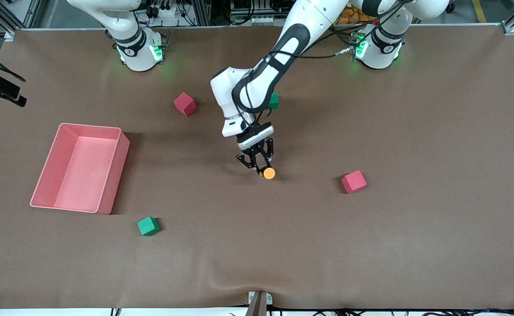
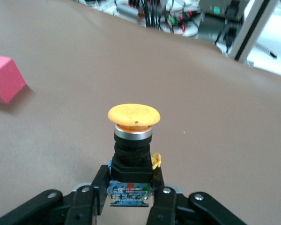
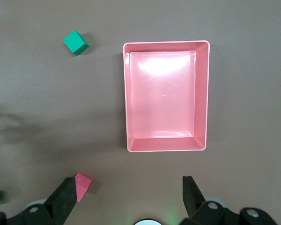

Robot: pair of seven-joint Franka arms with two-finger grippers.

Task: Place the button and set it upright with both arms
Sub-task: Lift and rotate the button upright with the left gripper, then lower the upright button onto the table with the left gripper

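The button point(image 1: 267, 173) has an orange cap and a black body. My left gripper point(image 1: 261, 170) is shut on its base, low over the middle of the table, with the cap pointing out past the fingertips. In the left wrist view the button point(image 2: 133, 140) stands straight out from the gripper point(image 2: 131, 194), whose fingers point(image 2: 165, 201) clamp its blue-labelled base block. My right gripper point(image 3: 129, 185) is open and empty, high over the table beside the pink bin point(image 3: 166, 146). It shows at the left edge of the front view.
The pink bin point(image 1: 117, 175) stands toward the right arm's end. A red cube point(image 1: 185, 104) and a green cube point(image 1: 274, 100) lie near the bases. Another red cube point(image 1: 353, 181) lies beside the button toward the left arm's end. A green cube point(image 1: 147, 226) lies nearer the camera.
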